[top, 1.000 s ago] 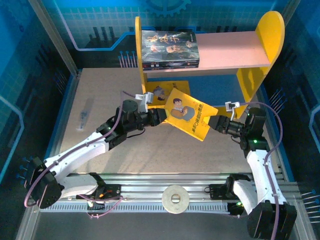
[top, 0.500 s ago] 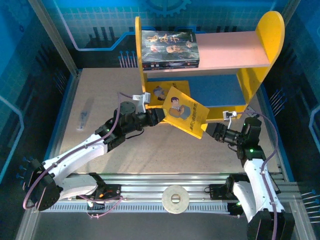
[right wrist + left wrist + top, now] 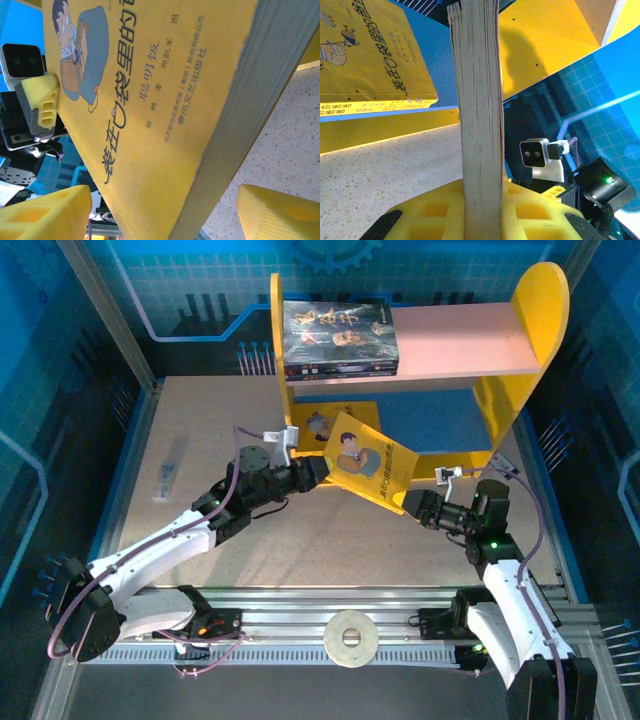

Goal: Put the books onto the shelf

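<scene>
Yellow paperback with a cartoon figure (image 3: 370,472) hangs tilted at mid-frame, just in front of the two-tier shelf with yellow sides (image 3: 470,345).
The left gripper (image 3: 318,472) is clamped on its edge toward frame left. The right gripper (image 3: 412,502) stands spread around the lower-right corner, gripping nothing. To my eye, if the left lets go before the right closes, the book would likely drop onto the speckled table (image 3: 200,440).
</scene>
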Robot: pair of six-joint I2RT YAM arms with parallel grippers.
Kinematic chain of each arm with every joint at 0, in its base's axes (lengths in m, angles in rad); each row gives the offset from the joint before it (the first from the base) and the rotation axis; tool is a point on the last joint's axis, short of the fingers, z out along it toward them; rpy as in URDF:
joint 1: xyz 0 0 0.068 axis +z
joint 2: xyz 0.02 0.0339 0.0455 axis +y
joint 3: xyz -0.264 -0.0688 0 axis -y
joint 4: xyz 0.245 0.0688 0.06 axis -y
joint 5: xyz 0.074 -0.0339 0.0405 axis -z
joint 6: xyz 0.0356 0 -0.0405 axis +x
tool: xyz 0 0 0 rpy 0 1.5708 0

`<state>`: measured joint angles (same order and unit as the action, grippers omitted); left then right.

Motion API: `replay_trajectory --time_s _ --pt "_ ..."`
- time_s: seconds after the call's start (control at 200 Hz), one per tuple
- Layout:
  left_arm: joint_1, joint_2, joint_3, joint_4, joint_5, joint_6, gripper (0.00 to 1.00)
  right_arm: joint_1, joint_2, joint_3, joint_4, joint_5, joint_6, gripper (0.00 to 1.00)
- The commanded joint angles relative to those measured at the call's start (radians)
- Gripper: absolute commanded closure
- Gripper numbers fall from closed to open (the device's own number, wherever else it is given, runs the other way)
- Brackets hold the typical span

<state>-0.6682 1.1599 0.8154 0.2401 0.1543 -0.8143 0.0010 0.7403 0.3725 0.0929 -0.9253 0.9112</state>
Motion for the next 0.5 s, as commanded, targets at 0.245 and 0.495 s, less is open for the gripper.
replay_trajectory --time_s 0.245,0.495 --pt "0.009 -0.049 0.002 0.126 0.015 -0.016 1.00 0.014 0.092 0.086 0.099 0.025 0.006 0.36" --pt "0.009 -0.034 -0.018 0.166 0.010 -0.027 1.00 0.013 0.131 0.138 0.138 0.013 0.017 0.62"
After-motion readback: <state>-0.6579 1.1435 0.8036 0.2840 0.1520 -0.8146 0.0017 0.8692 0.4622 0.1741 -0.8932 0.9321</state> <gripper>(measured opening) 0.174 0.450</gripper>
